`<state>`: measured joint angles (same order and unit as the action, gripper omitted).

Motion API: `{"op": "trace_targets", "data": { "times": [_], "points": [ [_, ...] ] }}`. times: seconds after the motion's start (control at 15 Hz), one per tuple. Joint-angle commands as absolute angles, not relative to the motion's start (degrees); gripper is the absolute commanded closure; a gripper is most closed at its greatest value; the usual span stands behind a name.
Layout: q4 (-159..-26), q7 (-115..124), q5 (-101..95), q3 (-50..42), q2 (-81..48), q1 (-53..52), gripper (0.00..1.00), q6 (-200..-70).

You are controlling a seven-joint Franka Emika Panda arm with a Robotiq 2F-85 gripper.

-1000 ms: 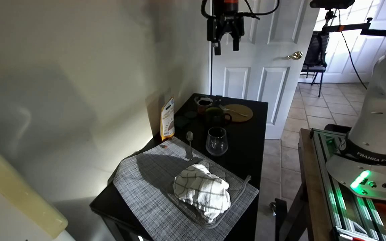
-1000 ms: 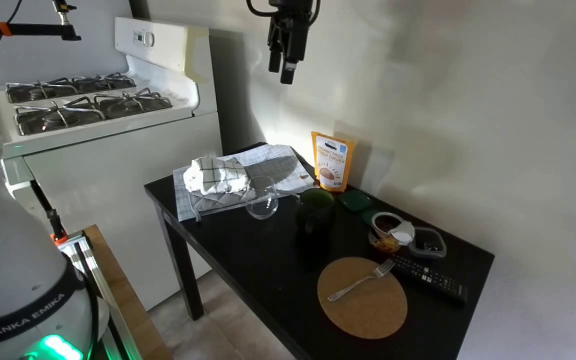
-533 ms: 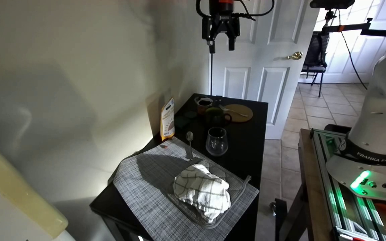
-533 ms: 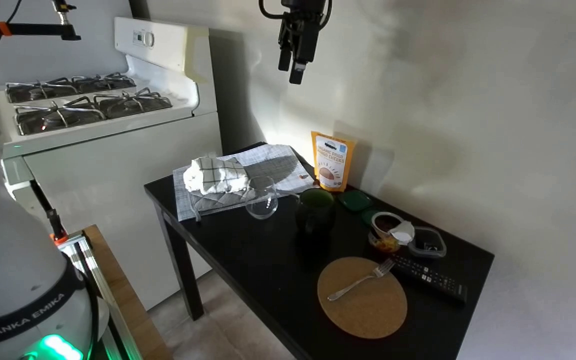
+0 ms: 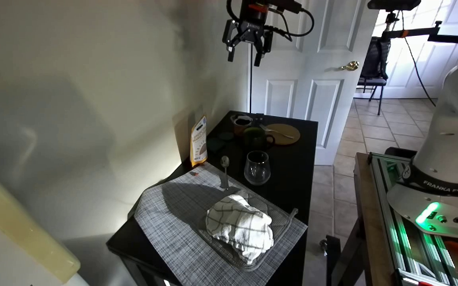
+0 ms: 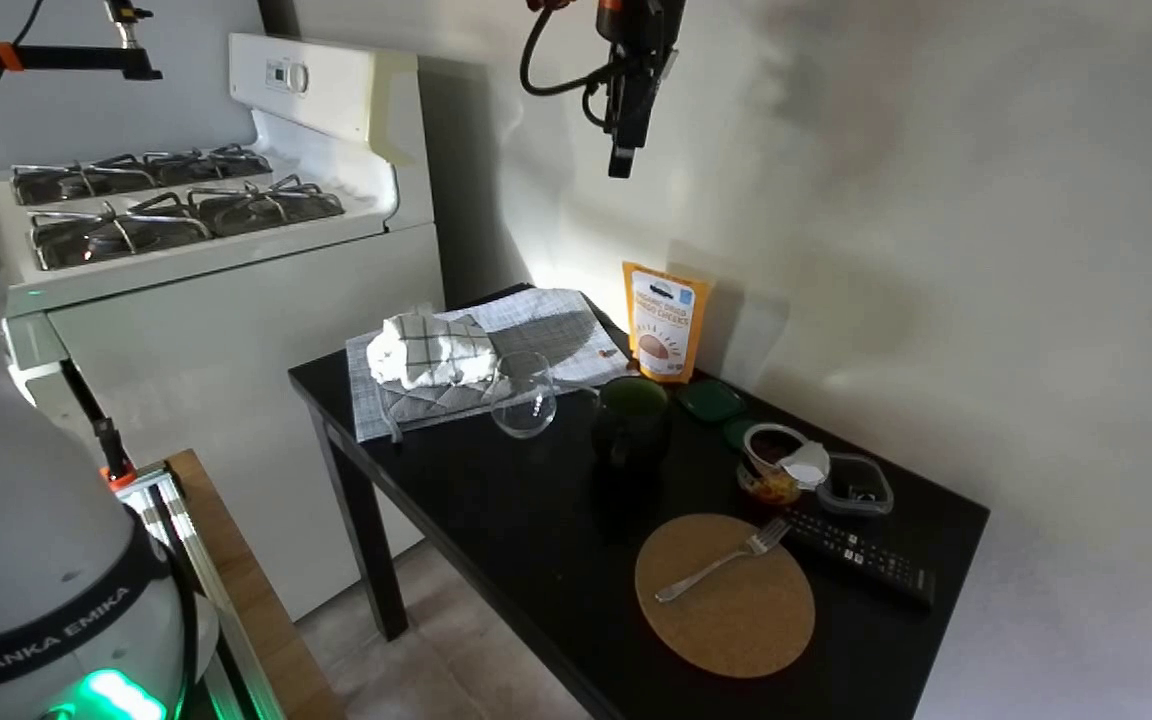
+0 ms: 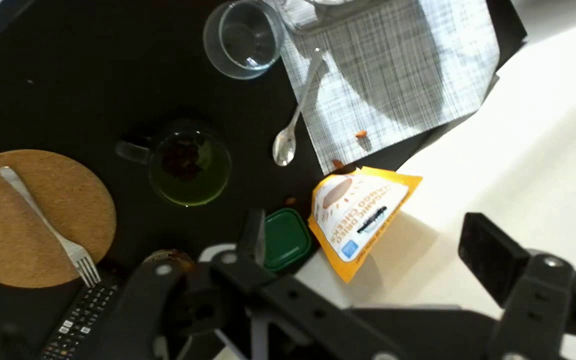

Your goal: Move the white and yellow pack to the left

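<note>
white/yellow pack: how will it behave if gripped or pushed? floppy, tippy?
The white and yellow pack probably flexes, since it looks like a thin-walled pouch. Likely light, being marked dried mango. A high push might tip it, as it stands upright and looks shallow.

A fork (image 6: 726, 562) lies on the round board (image 6: 726, 630); a remote (image 6: 861, 557) just beside the board; a mug (image 6: 631, 430) near it; a checked cloth (image 6: 436, 352) well apart from it.

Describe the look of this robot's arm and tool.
The arm's base is white, with a black band lettered FRANKA EMIKA and a glowing green light. The black tool has two blocky fingers; black cables loop beside it, and an orange-red band sits above.
</note>
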<state>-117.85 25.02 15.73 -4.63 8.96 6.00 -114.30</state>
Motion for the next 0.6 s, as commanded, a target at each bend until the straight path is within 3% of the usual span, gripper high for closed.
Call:
{"op": "trace_targets", "data": {
  "times": [0.0,0.27,0.53],
  "points": [
    [-121.32,26.63,23.85,-4.97,6.81,5.73,0.00,-126.54],
    [-121.51,27.26,27.35,-3.58,1.01,4.32,0.00,-138.45],
    [-119.05,29.89,26.75,-2.80,-5.73,3.40,0.00,-141.95]
  ]
}}
